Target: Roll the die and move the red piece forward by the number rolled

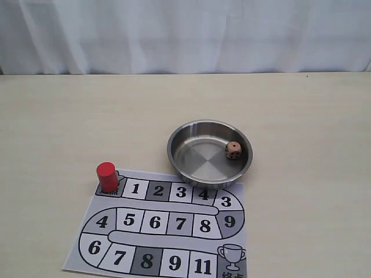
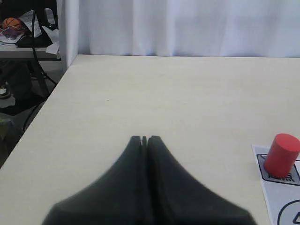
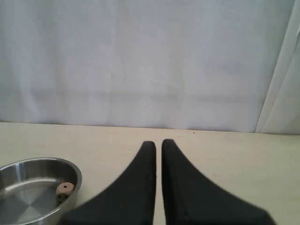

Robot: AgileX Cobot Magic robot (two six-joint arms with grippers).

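Fingertips of the left gripper press flat together with nothing between them. Those of the right gripper leave only a thin slit, and they too are empty. Both hang above bare table, and neither arm shows in the exterior view. Near the left gripper, off to one side, the red piece stands upright on the start square at the corner of the printed board, just beside square 1. Near the right gripper sits the steel bowl, with the die inside against the wall. In the exterior view the die rests by the right-hand wall of the bowl; its top face is too small to read with confidence. By my judgement the task stands at its opening step: the die has not been picked up for the roll and the piece has not left the start. The next move seems to fall to the right arm, which must spread its fingers, clear the rim and come down steeply, since the wall crowds one side of the cube. The bowl touches or overlaps the board's far edge by squares 3 and 4, so room is tight there. The table is open to the right and behind, as far as the white curtain.
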